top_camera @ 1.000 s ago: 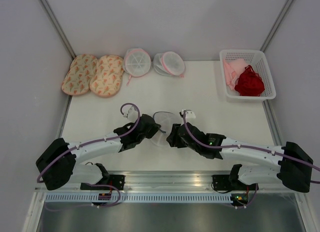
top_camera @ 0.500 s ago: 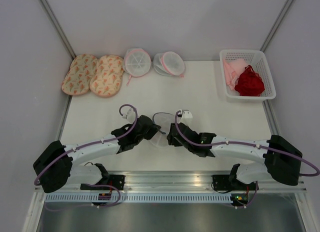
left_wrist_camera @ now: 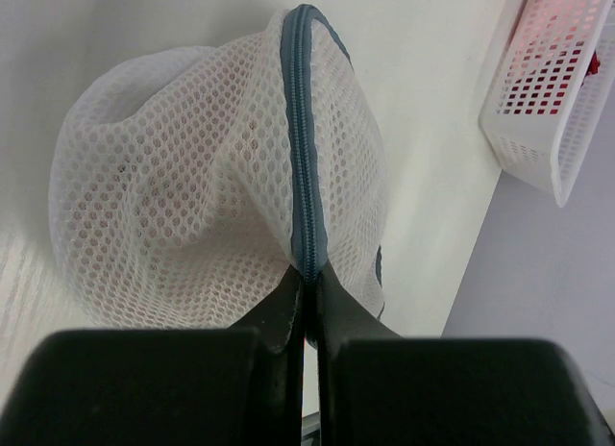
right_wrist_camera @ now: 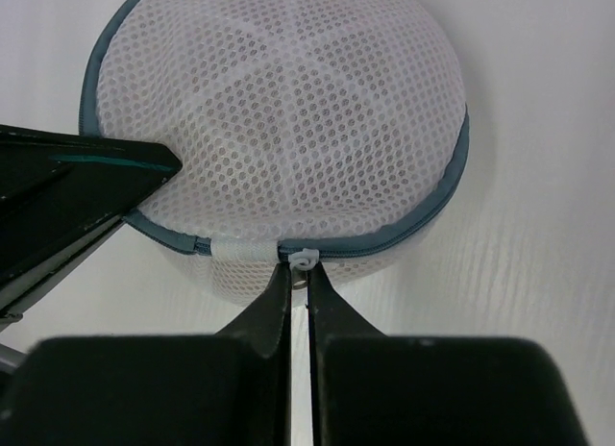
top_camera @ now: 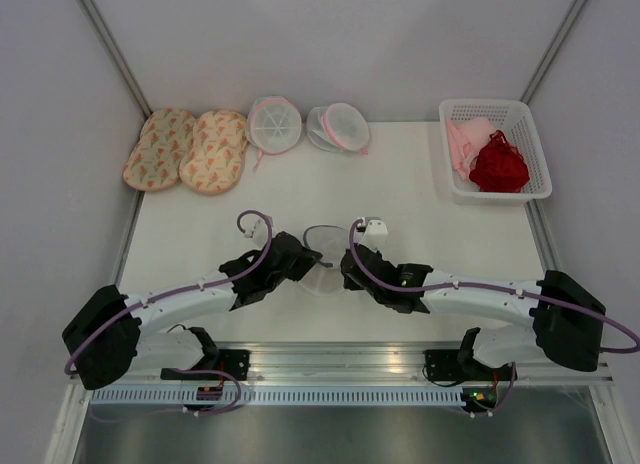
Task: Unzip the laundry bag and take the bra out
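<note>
I see the laundry bag (top_camera: 322,246) on the table (top_camera: 400,184), near its front middle, right between my two arms. My left claw (left_wrist_camera: 309,273) is clamped on the grey zipper rim (left_wrist_camera: 303,158), holding it up on edge. My right claw (right_wrist_camera: 298,273) is pinched together on the small white zipper pull (right_wrist_camera: 304,260). The zip looks closed along the stretch I can see.

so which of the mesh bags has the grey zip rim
The laundry bag gripped by the left tool and right tool; the left back pouch and right back pouch are trimmed pink instead.
</note>
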You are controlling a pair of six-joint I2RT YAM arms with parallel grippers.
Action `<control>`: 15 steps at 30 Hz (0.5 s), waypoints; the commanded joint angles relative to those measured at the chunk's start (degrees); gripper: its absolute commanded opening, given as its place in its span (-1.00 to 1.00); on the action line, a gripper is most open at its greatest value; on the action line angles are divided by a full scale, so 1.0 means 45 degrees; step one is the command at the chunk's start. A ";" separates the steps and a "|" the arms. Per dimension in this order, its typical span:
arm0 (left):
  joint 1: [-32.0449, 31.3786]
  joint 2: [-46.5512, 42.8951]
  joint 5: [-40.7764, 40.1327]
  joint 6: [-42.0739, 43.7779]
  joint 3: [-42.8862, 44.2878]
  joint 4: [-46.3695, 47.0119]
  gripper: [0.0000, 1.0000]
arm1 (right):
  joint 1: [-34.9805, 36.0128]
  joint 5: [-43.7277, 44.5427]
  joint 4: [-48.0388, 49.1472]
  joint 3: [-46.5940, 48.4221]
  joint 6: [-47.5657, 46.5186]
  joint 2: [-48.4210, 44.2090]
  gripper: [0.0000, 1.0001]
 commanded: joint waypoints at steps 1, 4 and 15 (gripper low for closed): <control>0.0010 -0.0646 0.0165 0.0873 -0.0401 -0.0035 -0.96 | 0.0013 0.0817 -0.0862 0.0389 -0.0046 -0.0814 -0.99; 0.0205 -0.1231 0.0145 0.1868 -0.0772 -0.0036 -0.96 | 0.0013 0.0837 -0.2149 0.0622 -0.0261 -0.0913 -0.99; 0.1708 -0.2817 0.2505 0.7375 -0.1457 -0.0270 -0.95 | -0.0046 0.1696 -0.4887 0.1033 -0.0827 -0.0757 -0.99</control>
